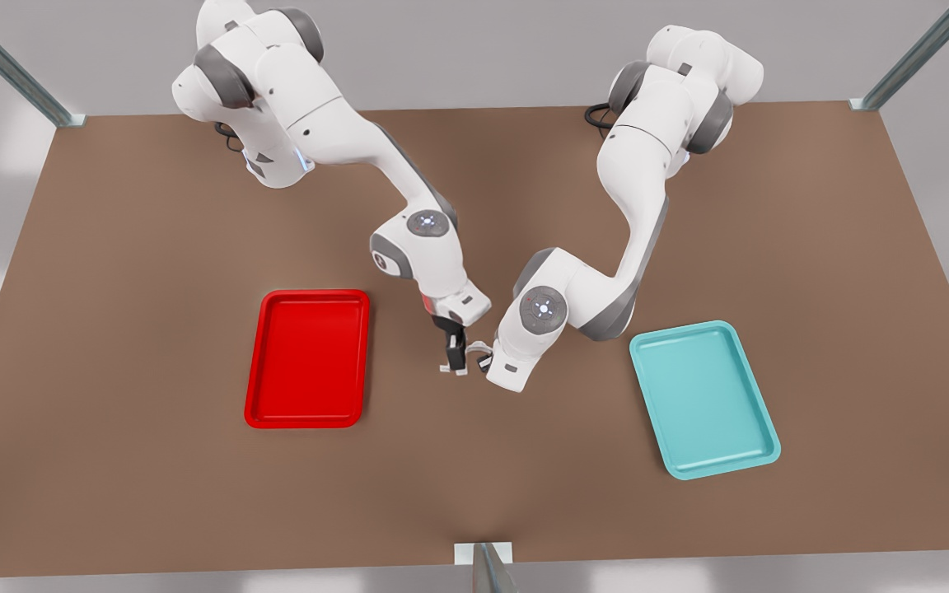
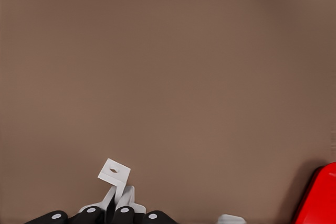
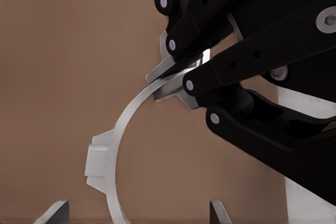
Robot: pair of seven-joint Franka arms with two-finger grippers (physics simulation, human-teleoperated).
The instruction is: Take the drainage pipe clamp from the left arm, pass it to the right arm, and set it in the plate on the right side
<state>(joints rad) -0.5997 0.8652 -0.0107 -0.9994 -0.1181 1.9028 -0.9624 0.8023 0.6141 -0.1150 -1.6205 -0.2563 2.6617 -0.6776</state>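
If the right gripper [image 1: 451, 361], spread around the thin white half-ring pipe clamp [image 3: 126, 119], shuts off-centre while the left gripper [image 2: 116, 205] beside it pinches the end tab, the clamp could twist free onto the brown surface [image 1: 194, 494].

White clamp [image 3: 122, 129]; red plate [image 1: 308, 359]; teal tray [image 1: 703, 399]; brown table [image 1: 112, 288]

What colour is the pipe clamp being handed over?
White; the pipe clamp shows best in the right wrist view.

brown table [image 1: 153, 247] | red plate [image 1: 307, 358] left | teal tray [image 1: 703, 399] right
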